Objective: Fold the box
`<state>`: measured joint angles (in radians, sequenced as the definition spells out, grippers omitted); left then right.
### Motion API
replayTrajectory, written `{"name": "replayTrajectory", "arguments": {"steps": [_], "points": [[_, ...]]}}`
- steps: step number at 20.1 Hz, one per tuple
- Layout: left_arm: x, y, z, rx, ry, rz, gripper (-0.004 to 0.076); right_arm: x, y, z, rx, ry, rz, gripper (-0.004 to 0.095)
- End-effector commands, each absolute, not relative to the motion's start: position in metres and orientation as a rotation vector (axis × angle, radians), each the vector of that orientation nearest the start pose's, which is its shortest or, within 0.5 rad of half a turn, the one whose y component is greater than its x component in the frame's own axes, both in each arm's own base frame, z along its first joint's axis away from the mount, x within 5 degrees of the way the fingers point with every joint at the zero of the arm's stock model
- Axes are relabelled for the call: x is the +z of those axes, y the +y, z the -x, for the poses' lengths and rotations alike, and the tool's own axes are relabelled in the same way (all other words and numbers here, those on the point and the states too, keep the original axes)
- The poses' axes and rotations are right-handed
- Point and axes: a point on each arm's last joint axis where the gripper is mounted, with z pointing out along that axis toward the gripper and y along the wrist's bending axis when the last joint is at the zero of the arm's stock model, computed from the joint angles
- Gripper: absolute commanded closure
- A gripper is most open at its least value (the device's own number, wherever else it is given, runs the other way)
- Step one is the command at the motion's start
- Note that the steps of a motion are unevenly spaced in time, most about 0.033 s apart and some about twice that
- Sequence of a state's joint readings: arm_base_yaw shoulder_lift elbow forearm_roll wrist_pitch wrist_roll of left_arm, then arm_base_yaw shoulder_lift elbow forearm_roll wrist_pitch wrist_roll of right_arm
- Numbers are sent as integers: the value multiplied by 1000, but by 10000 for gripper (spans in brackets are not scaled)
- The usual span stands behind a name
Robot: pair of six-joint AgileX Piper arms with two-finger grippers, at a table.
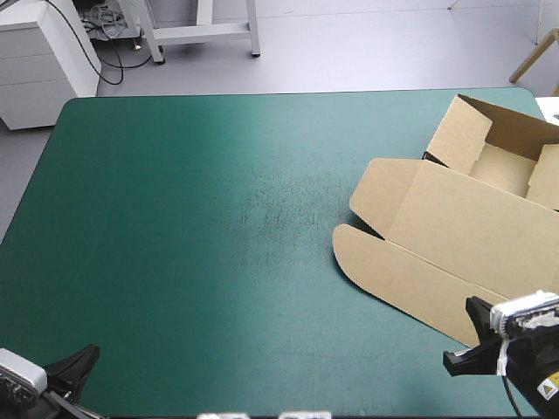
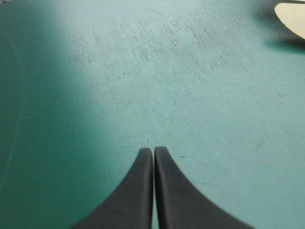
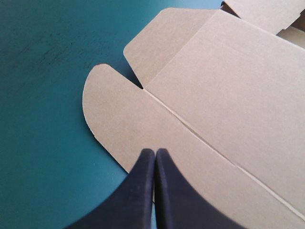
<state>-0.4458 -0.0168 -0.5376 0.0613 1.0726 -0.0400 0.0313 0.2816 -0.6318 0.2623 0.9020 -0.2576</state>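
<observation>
The counter (image 1: 192, 227) wears a smooth teal-green cover, scuffed with faint dark scratches around the middle of the high view. The box (image 1: 463, 236) lies on the right side of that view, reaching from the upper right corner down toward the lower right. It is plain brown board, matte, with crisp creases. Its far part, in the upper right, stands as an open tray with thin walls raised, and only its own board floor shows inside. The lid lies flat on the cover, with 2 round-cornered flaps pointing toward the centre of the frame. The left gripper (image 2: 153, 149) sits in the lower left corner of the high view, its smooth black fingers clenched into 1 pointed arch over bare cover; a pale flap tip shows in the upper right of its wrist view. The right gripper (image 3: 154, 151) is clenched too, grasping nothing, its tip over the near edge of the flat board. A yellow sticker (image 1: 550, 386) on the right arm is too small to read.
</observation>
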Motion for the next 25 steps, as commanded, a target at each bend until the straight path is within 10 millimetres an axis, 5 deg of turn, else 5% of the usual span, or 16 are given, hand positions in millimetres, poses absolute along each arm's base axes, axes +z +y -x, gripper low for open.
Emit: {"name": "replayTrajectory", "arguments": {"steps": [1,16,25], "points": [[295,9,9,-281,1853,-368,734,333,18,-27,149,1832,233,927],[290,1,4,-350,1841,-377,734,320,16,14,122,1628,225,927],[290,1,2,-331,1817,-388,734,320,16,13,125,1621,220,927]]}}
